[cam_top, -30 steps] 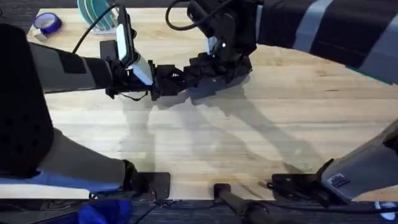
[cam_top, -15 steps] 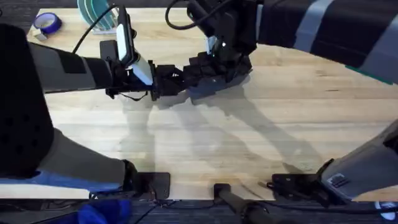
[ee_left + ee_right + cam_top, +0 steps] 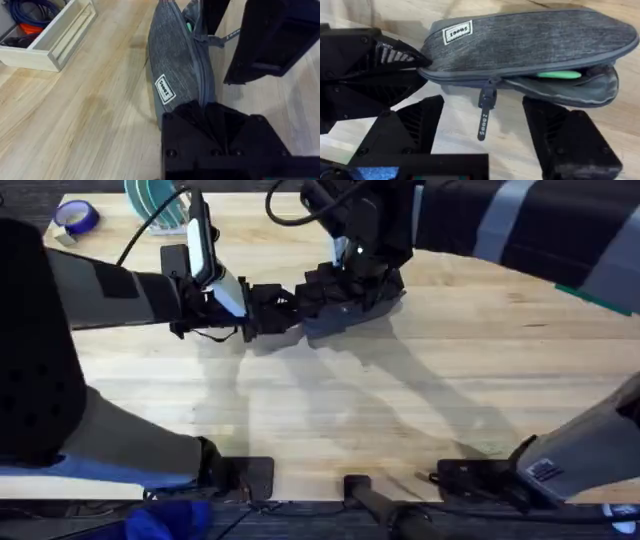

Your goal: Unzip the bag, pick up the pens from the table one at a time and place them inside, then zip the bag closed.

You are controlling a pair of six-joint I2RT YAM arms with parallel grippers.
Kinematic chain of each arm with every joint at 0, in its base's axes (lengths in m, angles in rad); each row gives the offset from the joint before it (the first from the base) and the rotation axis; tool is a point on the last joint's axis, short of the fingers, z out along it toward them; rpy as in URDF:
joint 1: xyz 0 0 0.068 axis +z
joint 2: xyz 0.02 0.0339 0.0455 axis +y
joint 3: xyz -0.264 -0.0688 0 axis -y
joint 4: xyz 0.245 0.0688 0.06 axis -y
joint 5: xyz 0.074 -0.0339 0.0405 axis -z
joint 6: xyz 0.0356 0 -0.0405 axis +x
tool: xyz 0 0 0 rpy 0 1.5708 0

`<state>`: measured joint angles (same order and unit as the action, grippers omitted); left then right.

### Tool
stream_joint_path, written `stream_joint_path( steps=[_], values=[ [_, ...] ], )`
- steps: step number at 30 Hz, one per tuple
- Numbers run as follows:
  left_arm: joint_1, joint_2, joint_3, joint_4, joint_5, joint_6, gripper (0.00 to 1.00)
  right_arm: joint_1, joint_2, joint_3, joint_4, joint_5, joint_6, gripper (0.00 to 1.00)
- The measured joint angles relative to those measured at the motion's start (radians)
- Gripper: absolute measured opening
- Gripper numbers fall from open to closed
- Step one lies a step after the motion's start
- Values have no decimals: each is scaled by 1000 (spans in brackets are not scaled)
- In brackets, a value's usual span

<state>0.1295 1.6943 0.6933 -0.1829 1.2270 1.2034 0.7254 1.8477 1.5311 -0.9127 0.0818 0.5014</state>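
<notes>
The grey-blue bag (image 3: 535, 40) lies on the table (image 3: 400, 400) with its zipper partly open. A green pen (image 3: 559, 75) shows inside the gap. My left gripper (image 3: 200, 109) is shut on the bag's closed end, and it also shows in the right wrist view as a black block (image 3: 370, 65). My right gripper (image 3: 484, 106) stands open over the zipper side, its fingers (image 3: 415, 125) on either side of the dangling pull tab (image 3: 485, 120) without touching it. From overhead, both grippers (image 3: 285, 310) (image 3: 345, 292) meet at the bag (image 3: 335, 322).
A white tray box (image 3: 55, 35) holding cables stands beside the bag, away from the zipper side. A blue tape roll (image 3: 75, 218) and a teal round object (image 3: 150, 200) sit at the far left edge. Bare wood stretches toward the arm bases.
</notes>
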Motion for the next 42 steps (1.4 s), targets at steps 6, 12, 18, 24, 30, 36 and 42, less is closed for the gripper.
stream_joint_path(
  steps=[6,12,18,24,30,36,42],
  values=[
    [0,0,0,0,0,0,41,0,0,0,0,0,0,346],
    [0,0,0,0,0,0,41,0,0,0,0,-1,4,38],
    [0,0,0,0,0,0,41,0,0,0,0,-1,4,35],
    [0,0,0,0,0,0,41,0,0,0,-1,0,4,35],
    [0,0,0,0,0,0,41,0,0,0,-1,-1,4,34],
    [0,0,0,0,0,0,41,-27,0,0,-1,-83,-5,33],
    [0,0,0,0,0,0,41,-115,0,1,-3,-220,-32,33]
  ],
)
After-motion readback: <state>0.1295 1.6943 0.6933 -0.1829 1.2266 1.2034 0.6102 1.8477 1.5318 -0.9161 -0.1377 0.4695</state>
